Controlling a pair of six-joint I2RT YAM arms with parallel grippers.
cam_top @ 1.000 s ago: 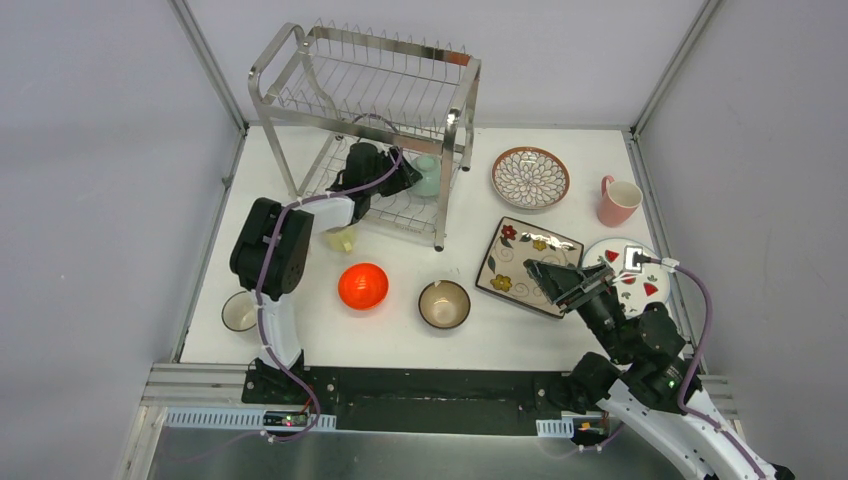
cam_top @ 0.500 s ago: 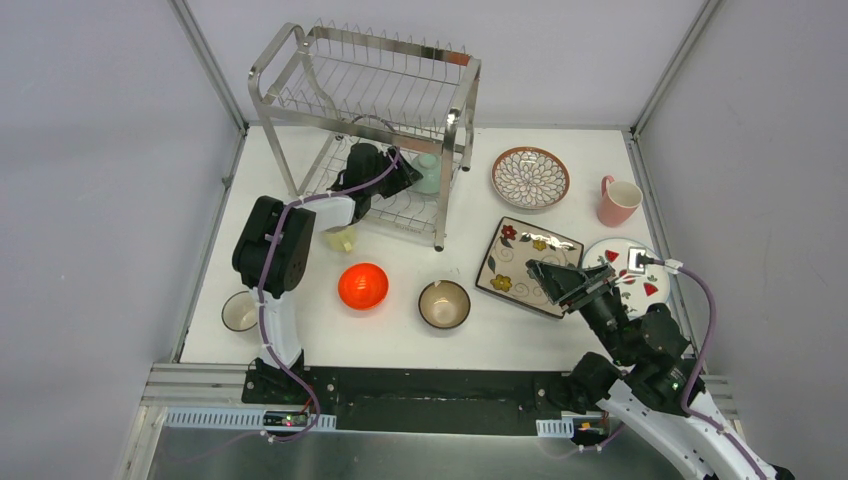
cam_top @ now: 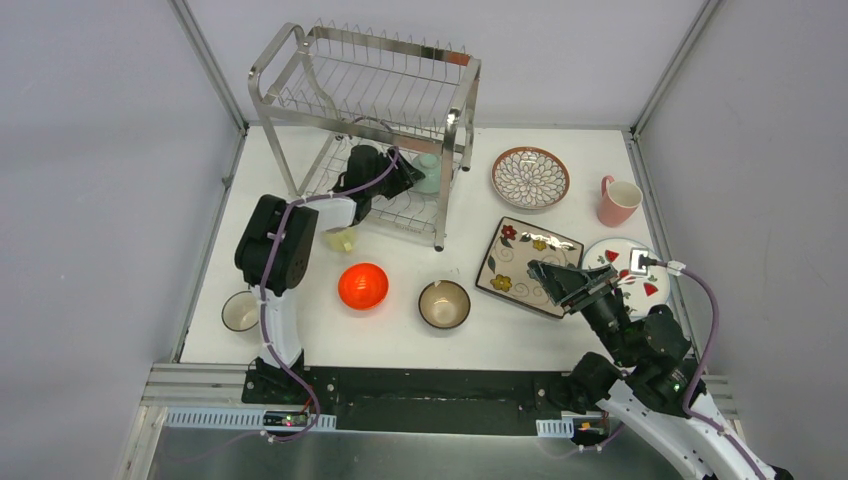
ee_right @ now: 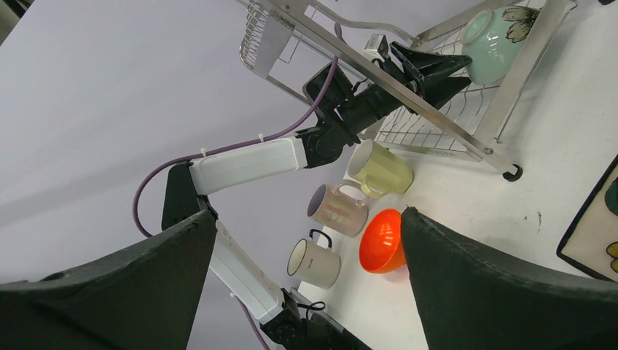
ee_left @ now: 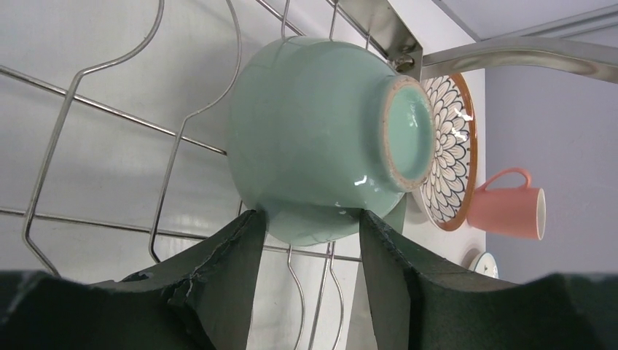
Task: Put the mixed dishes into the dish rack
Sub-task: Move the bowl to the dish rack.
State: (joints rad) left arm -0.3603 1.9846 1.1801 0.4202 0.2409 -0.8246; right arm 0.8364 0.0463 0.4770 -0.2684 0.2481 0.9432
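The steel dish rack [cam_top: 365, 100] stands at the back left. My left gripper [cam_top: 408, 178] reaches into its lower tier, half open against the outer side of a mint bowl [ee_left: 313, 138] that lies tipped on the wire shelf, foot toward the camera. Over the near corner of the square floral plate [cam_top: 515, 250] hovers my right gripper [cam_top: 555, 280], open with nothing between its fingers. An orange bowl [cam_top: 363, 286] and a tan bowl [cam_top: 444, 304] sit on the table in front of the rack.
A petal-pattern plate [cam_top: 530, 178] and a pink mug [cam_top: 618, 202] sit at the back right, a white red-marked plate [cam_top: 648, 290] beside my right arm. A yellow-green mug [cam_top: 342, 240] and a white mug [cam_top: 240, 311] lie near the left arm.
Hardly anything differs. My right gripper has edged slightly over the square plate. The left gripper stays on the mint bowl in the rack.
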